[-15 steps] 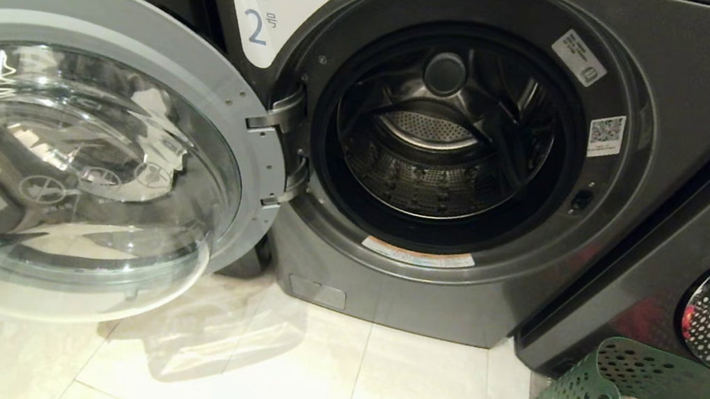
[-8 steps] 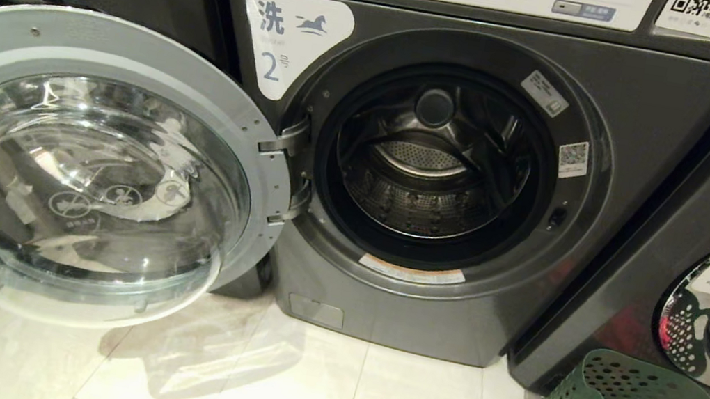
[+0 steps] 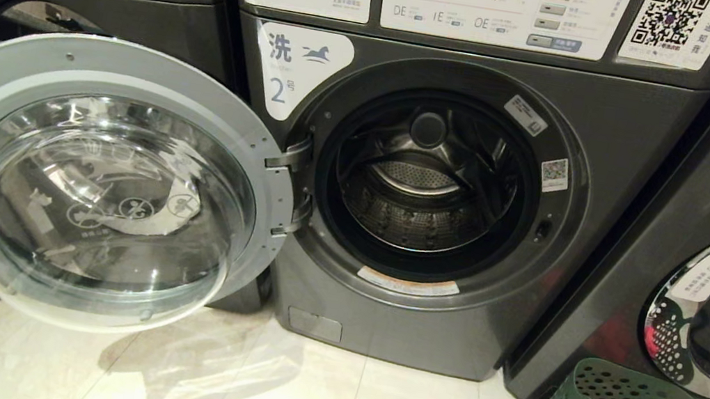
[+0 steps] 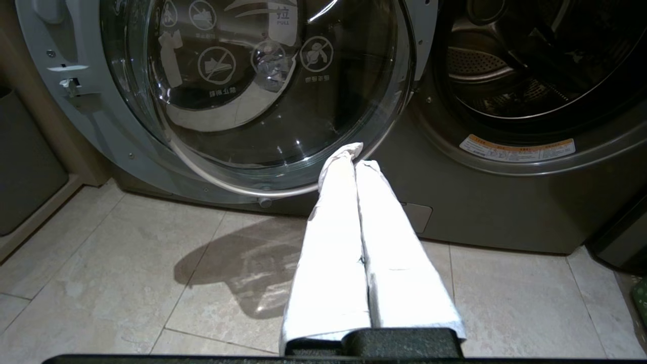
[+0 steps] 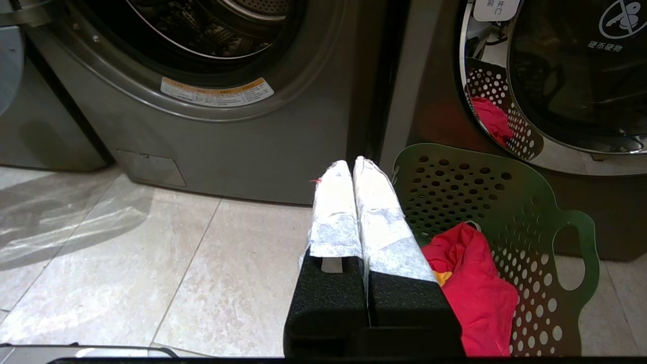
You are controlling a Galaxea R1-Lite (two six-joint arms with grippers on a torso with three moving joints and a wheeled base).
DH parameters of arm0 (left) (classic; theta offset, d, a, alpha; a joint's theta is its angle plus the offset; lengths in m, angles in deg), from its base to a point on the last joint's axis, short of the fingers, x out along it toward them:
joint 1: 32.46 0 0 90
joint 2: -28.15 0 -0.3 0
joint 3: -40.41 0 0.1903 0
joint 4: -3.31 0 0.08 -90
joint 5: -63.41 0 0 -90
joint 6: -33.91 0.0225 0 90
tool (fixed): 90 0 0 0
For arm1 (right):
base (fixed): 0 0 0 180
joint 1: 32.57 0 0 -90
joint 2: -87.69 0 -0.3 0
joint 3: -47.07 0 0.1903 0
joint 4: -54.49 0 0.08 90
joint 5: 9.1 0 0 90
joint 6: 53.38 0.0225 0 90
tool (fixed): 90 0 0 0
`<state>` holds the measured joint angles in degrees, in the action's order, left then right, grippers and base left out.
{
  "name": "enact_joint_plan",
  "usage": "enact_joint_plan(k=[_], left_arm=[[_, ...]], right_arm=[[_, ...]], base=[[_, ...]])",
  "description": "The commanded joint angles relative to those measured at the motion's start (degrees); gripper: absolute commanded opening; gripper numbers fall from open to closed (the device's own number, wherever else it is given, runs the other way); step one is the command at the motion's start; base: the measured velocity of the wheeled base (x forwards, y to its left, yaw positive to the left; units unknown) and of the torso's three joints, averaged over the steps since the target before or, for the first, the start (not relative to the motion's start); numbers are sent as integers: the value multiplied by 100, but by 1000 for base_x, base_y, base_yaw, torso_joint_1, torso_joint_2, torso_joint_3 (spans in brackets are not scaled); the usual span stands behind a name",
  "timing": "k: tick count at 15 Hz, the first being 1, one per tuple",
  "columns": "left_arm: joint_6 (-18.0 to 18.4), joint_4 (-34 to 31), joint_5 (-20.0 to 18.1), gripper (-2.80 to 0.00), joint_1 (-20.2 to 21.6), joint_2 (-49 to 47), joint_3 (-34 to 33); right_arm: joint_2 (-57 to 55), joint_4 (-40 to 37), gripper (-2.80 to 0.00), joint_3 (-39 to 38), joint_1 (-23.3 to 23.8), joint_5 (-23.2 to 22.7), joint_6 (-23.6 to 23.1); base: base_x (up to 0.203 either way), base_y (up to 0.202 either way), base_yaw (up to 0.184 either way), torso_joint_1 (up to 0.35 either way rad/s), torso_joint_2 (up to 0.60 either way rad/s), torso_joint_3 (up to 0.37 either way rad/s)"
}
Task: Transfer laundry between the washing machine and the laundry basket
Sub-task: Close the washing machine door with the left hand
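Left end effector [image 4: 354,162]: fingers pressed together, nothing held, low before the swung-open door [image 3: 97,182]. Washing machine [image 3: 421,322] at centre, drum seen bare. Right end effector [image 5: 351,169]: likewise closed and unladen. Laundry [image 5: 475,283] lies just right of it, in the laundry basket [image 5: 530,202] at near right; right arm judged nearer.
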<state>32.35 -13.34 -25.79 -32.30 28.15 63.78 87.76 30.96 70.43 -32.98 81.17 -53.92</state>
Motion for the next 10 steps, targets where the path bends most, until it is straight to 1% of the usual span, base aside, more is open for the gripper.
enact_joint_plan(k=[1,4,5,6,7,8,9,10], left_arm=[[-2,5,0,-280,2,0,-229],[11,10,9,-280,2,-5,-229],[129,102,15,-280,2,-5,-171],[304,98,3,-280,2,-8,86],[460,14,-24,-280,1,-58,489],[543,-136,-51,-280,1,-245,997],[583,-288,-34,-280,1,-585,1435],[607,-448,46,-280,1,-1162,1929]], right_arm=[[-4,7,-280,0,-2,-1,-7],[-7,7,-280,0,-2,-1,1],[-6,7,-280,0,-2,-1,2],[-7,7,-280,0,-2,-1,10],[-7,7,-280,0,-2,-1,10],[-7,7,-280,0,-2,-1,10],[-7,7,-280,0,-2,-1,1],[-7,7,-280,0,-2,-1,1]], base=[[0,0,0,0,0,0],[0,0,0,0,0,0],[0,0,0,0,0,0],[0,0,0,0,0,0],[0,0,0,0,0,0],[0,0,0,0,0,0],[0,0,0,0,0,0],[0,0,0,0,0,0]])
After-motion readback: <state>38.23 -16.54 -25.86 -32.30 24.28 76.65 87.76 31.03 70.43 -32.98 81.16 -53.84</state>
